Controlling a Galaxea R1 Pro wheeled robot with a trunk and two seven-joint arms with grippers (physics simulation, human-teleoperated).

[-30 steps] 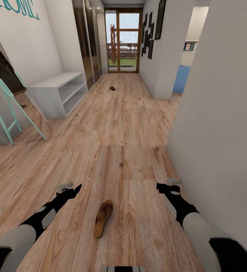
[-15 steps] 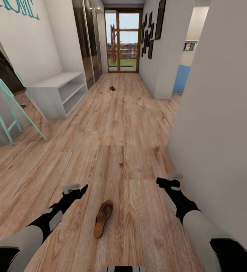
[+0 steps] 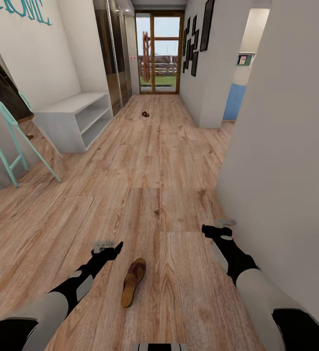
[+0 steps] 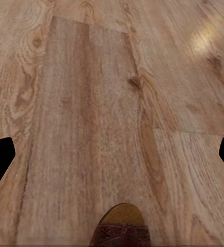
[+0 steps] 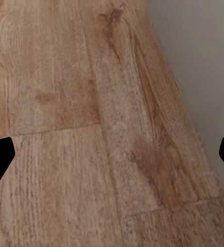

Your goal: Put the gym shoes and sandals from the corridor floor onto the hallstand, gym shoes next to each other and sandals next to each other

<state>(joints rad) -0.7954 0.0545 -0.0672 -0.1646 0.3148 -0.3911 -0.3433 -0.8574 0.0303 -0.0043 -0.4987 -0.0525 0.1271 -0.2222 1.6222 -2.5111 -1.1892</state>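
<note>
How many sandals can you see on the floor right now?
2. One sandal lies on the corridor floor between the arms, close beside the left pincer. A second small brown one lies far down the corridor near the glass door. No others in sight.

A glazed wooden door is closing off the far end, showing grass and a fence outside. Dark picture frames are hanging on the right wall. A turquoise ladder is leaning at the near left, under turquoise lettering.
</note>
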